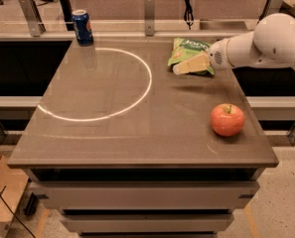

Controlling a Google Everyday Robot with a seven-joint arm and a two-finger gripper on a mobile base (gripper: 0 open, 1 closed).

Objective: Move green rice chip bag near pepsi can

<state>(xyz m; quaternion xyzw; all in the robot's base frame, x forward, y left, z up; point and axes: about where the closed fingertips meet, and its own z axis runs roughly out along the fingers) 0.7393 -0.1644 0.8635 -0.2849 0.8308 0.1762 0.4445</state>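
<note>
The hand (183, 67) lies across the green rice chip bag (187, 47) at the far right of the surface (137, 133), hiding the bag's lower part. The arm (266, 43) runs off the right edge.

**A:** Where does the arm (246, 48) come in?

**B:** From the right edge, high in the view. It is white and smooth, with a big rounded elbow (281, 31) near the upper right corner.

**A:** And from the elbow?

**B:** The forearm runs leftward and slightly downward, almost level, narrowing to the wrist (220, 57), which bears a small patch of dark dots.

**A:** And the gripper?

**B:** The gripper (189, 66) sticks out to the left of the wrist. It is pale yellowish against the white arm and points left and a little down. It sits right of the view's middle, in the upper part
</note>
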